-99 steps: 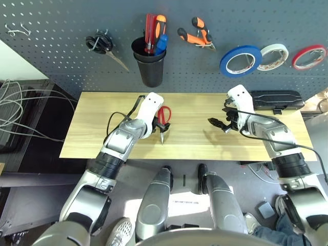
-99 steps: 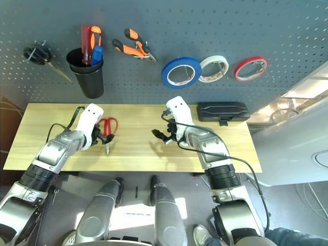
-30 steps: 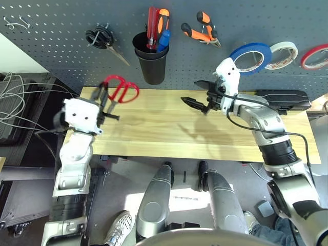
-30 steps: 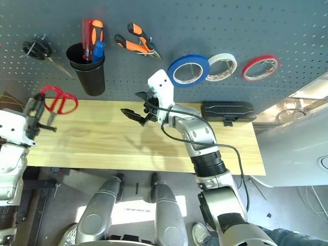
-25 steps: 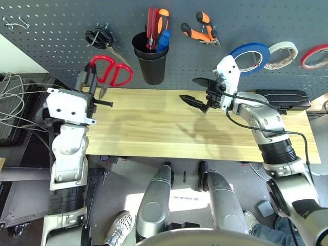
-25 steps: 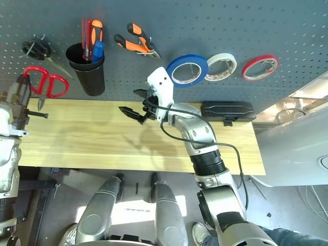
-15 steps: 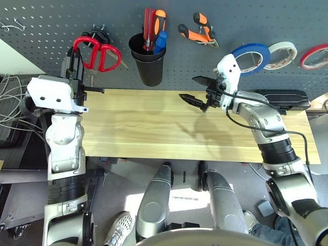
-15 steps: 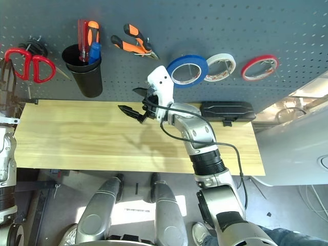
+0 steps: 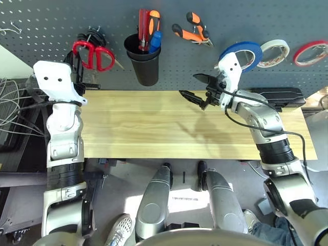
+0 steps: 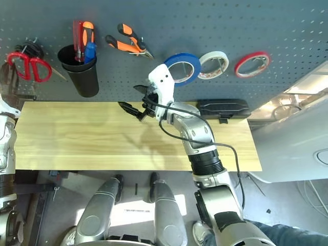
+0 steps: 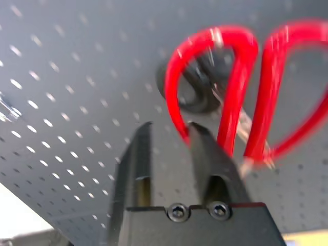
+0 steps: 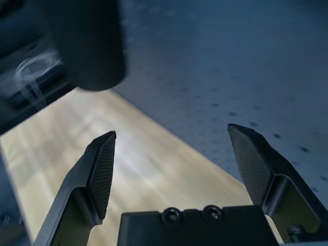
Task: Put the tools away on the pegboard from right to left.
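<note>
The red-handled scissors (image 9: 94, 54) hang on the pegboard (image 9: 46, 20) at its left, over a black-handled pair (image 9: 95, 37). My left gripper (image 9: 78, 58) is right at their handles. In the left wrist view its fingers (image 11: 202, 148) stand parted, and one red loop (image 11: 177, 97) runs past the inner edge of a fingertip. My right gripper (image 9: 190, 86) hovers open and empty over the table's back edge, below the orange-and-black pliers (image 9: 190, 33). The blue tape ring (image 9: 241, 55) hangs to the right, and the blue-handled screwdriver (image 9: 155, 40) stands in the black cup (image 9: 142, 64).
White (image 9: 273, 52) and red (image 9: 310, 54) tape rolls hang at the far right. A black case (image 9: 279, 97) lies at the back right of the wooden table (image 9: 154, 128). Cables (image 9: 10, 107) trail off its left end. A bare hook (image 9: 10, 29) sits at the board's top left.
My left arm has lifted the red scissors from just left of the table's middle up to the pegboard, and its fingers have parted. The right arm has risen and shifted toward the back edge.
</note>
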Available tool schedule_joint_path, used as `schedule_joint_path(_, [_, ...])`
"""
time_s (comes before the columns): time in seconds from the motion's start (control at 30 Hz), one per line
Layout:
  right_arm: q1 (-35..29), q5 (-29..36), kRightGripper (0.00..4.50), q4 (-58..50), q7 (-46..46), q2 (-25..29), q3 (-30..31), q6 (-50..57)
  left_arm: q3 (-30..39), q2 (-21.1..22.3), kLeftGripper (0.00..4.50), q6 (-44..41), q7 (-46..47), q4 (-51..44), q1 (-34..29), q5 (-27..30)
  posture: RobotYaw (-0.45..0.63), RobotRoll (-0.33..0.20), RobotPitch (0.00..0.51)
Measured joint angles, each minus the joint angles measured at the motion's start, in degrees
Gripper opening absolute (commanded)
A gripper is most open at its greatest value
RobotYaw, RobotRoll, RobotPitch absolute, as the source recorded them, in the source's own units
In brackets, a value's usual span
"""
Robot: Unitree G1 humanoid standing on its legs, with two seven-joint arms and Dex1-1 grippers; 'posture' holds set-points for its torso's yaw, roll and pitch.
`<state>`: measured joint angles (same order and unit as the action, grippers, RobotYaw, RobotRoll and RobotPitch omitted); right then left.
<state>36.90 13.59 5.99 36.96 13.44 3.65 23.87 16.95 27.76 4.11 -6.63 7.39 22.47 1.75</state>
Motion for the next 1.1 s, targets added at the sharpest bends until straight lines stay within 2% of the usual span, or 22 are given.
schedule_joint_path(0.2, [-5.0,-1.4,4.50,2.4,0.2,0.3,0.3,-7.0,-3.9,0.0,4.45,-1.2,-3.3,1.1,-1.0,-0.3,0.15,0.000,0.343])
schedule_joint_path(0.43, [-8.5,-5.6,4.50,6.6,-11.9,0.4,-2.2,-2.7,-9.5,-0.9,4.48,-9.6,-6.1,2.3,-3.3,-2.4,0.12,0.000,0.346])
schedule_joint_path(0.73, [-9.4,-7.9,4.50,12.3,-24.3,1.3,-8.4,-3.1,-11.1,-2.9,4.48,-14.6,-5.4,5.8,-3.3,-2.9,0.09,0.000,0.357])
schedule_joint_path(0.93, [-6.3,-8.0,4.50,21.4,-26.9,4.5,-11.8,-6.2,-11.7,-5.4,4.48,-15.1,-4.2,10.8,-3.2,-3.6,0.08,0.000,0.373])
schedule_joint_path(1.1, [-3.6,-8.0,4.50,28.5,-23.3,7.1,-12.1,-9.9,-11.7,-6.6,4.48,-15.4,-2.4,13.3,-1.4,-4.0,0.08,0.000,0.377])
